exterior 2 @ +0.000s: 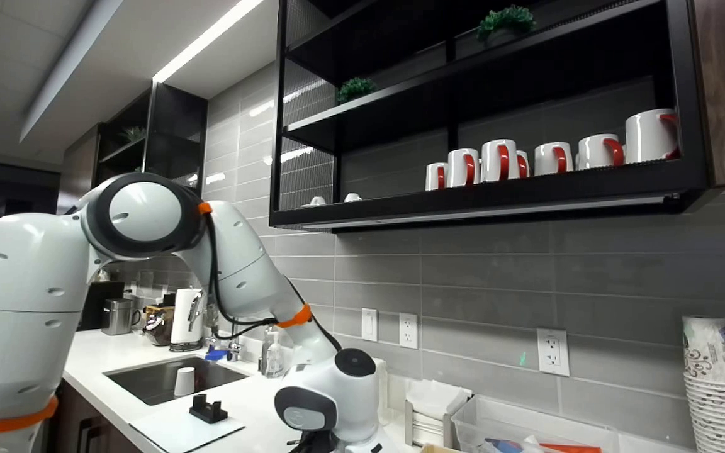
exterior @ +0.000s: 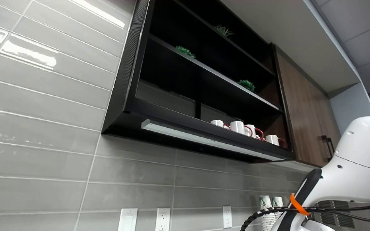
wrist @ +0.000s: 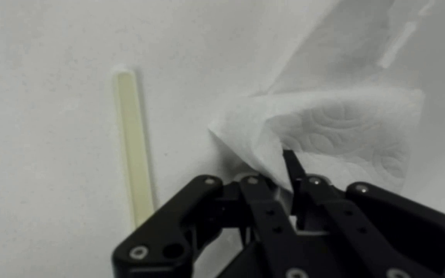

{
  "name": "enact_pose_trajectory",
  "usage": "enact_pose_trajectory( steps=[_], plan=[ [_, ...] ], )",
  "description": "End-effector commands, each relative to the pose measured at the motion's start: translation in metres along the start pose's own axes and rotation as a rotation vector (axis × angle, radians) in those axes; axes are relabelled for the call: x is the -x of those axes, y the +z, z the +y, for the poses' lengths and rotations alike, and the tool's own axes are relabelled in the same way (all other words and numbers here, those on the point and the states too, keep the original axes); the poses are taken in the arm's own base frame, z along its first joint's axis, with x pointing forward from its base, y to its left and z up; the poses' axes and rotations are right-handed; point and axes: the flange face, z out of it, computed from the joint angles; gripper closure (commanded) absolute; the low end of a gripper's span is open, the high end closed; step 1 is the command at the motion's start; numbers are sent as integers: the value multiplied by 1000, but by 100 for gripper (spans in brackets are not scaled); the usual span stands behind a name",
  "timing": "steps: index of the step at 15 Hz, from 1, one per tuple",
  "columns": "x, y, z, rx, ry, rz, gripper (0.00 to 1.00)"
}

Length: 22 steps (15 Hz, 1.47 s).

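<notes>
In the wrist view my gripper (wrist: 280,173) is shut on a crumpled white paper towel (wrist: 330,135) with an embossed pattern. A fold of the towel runs down between the fingers, and one fingertip is hidden behind it. The towel lies on or just above a white surface (wrist: 52,162). A pale yellow-green strip (wrist: 134,150) lies on that surface to the left of the gripper, apart from the towel. In an exterior view the arm's wrist (exterior 2: 331,396) is low over the counter, and the fingers are cut off by the bottom edge.
An open black cabinet (exterior 2: 488,201) with white, red-handled mugs (exterior 2: 499,160) hangs above the counter. A napkin holder (exterior 2: 428,421), a clear bin (exterior 2: 526,418) and stacked paper cups (exterior 2: 718,390) stand along the wall. A sink (exterior 2: 142,384) and a black stand (exterior 2: 208,409) are beside the arm.
</notes>
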Motion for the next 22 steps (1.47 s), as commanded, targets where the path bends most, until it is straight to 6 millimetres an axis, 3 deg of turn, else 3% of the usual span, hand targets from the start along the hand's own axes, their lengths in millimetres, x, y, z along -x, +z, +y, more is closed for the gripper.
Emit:
enact_pose_trajectory(
  steps=[1,7,16,22],
  plan=[
    [3,5,0,21,-32,-15,98],
    [10,-4,-25,54,-94,-31,98],
    [30,-8,-98,65,-51,-9,98],
    [36,-11,-132,116,-14,20,98]
  ],
)
